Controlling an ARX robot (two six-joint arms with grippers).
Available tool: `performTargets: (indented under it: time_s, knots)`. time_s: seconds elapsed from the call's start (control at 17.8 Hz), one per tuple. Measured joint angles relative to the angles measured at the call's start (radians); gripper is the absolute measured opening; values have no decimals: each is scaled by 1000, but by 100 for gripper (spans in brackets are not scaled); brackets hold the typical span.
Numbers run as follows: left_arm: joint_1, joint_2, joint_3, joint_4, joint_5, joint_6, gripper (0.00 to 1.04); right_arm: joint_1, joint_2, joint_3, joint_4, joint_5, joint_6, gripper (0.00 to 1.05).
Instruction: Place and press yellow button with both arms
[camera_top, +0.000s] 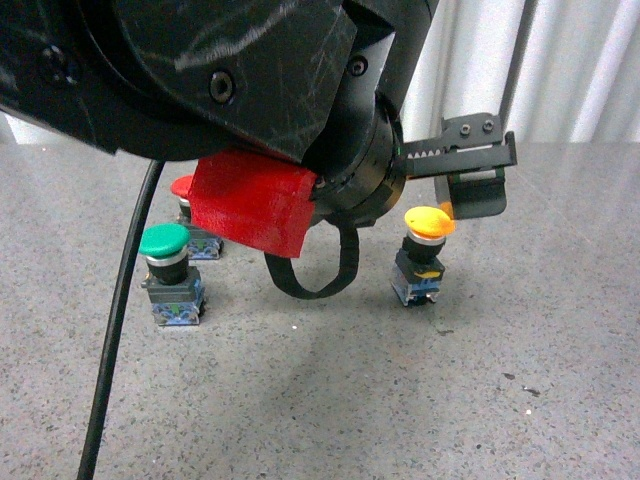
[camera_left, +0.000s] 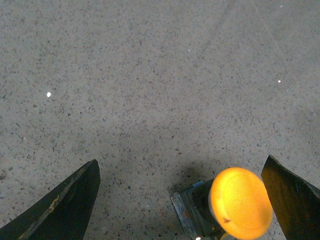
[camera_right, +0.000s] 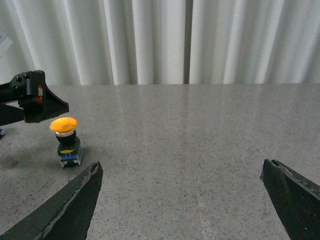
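Judged at press step, placing seemingly done: yellow button (camera_top: 424, 250) upright on counter (camera_top: 520, 400), just under wide-open, empty left hand (camera_left: 180, 165), well apart from wide-open, empty right hand (camera_right: 181, 164); next likely needs lowering squarely onto cap without tipping.

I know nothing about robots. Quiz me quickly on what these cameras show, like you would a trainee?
1. True or false: the yellow button stands upright on the table.
2. How many push buttons show in the front view?
3. The right arm's fingers are: A) shut on a button, B) open and empty, C) out of view.
Key: 1 true. 2 three: yellow, green button, red button. 3 B.
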Motion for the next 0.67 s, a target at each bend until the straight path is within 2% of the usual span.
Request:
performTargets:
  time_s: [0.28, 0.45, 0.67]
  knots:
    - [5, -58, -34, 77, -21, 51, 98, 0, 0, 0, 0, 0, 0, 98]
    - [37, -174, -132, 217, -122, 212, 98, 0, 0, 0, 0, 0, 0, 98]
    - [126, -359, -241, 391, -249, 469, 98, 0, 0, 0, 0, 0, 0, 98]
